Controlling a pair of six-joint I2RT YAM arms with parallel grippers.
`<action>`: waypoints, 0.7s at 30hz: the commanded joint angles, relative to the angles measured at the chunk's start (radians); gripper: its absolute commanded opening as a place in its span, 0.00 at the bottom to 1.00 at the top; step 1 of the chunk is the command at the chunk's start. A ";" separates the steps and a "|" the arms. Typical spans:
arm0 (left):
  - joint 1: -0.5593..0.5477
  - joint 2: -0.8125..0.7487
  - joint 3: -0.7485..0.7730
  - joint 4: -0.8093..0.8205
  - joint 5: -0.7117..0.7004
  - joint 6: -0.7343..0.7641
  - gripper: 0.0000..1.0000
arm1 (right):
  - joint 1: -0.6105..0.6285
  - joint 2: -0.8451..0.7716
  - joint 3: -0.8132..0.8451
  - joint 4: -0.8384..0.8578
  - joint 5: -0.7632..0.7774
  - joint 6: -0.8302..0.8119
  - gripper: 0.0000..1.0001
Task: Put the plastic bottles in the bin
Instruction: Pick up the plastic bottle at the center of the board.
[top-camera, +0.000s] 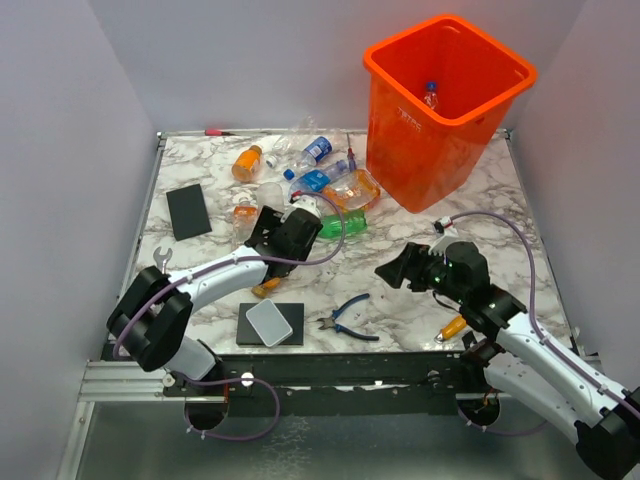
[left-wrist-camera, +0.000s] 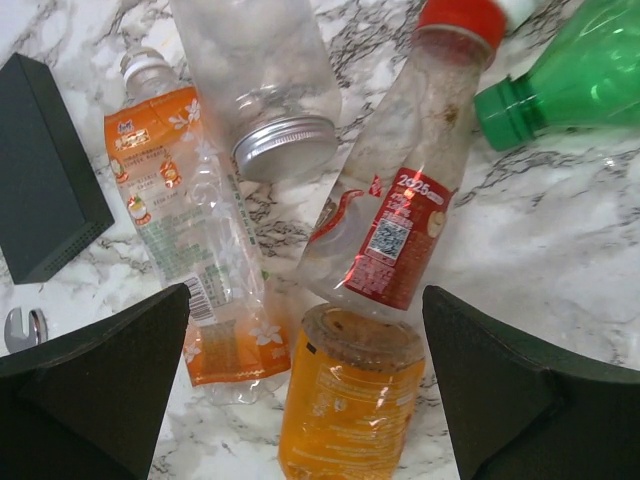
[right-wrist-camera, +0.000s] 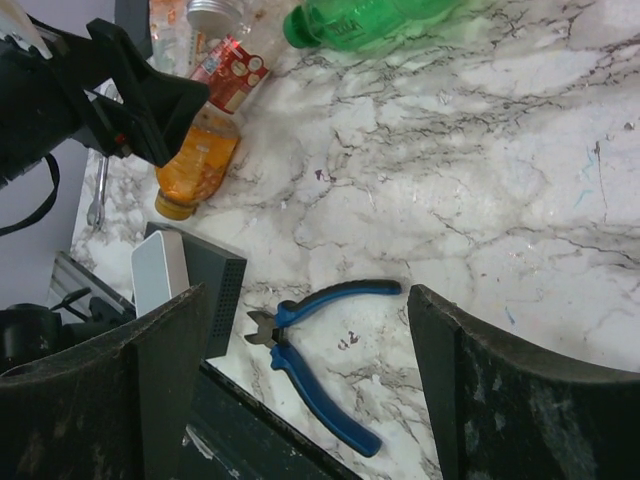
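Now the left claw (left-wrist-camera: 305, 296) gapes wide over plastic bottles (left-wrist-camera: 392, 228).

Plain pale grey walls (top-camera: 300, 60) enclose a white marble-patterned table (top-camera: 190, 160) under even light.

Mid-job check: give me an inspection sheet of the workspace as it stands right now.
Surface: marble-pattern table, no spills seen.
Job's things: plastic bottles heaped far centre-left; one bottle inside the orange bin, far right.
Clutter: blue-handled pliers, orange-handled screwdriver, wrench, black block, white-topped block.
Hands: left hand open over the bottles; right hand open, empty.
Cables: purple cable along each arm, no snag seen.
Surroundings: plain grey walls; nothing else seen.
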 joint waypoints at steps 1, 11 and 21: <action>0.026 0.040 0.049 -0.121 0.049 -0.015 0.99 | 0.007 -0.013 -0.010 -0.060 0.003 0.009 0.83; 0.026 0.074 0.058 -0.140 0.193 0.001 0.99 | 0.006 0.041 0.028 -0.060 -0.017 0.009 0.83; 0.033 0.155 0.121 -0.049 0.121 0.036 0.99 | 0.007 0.057 0.041 -0.026 0.006 0.005 0.83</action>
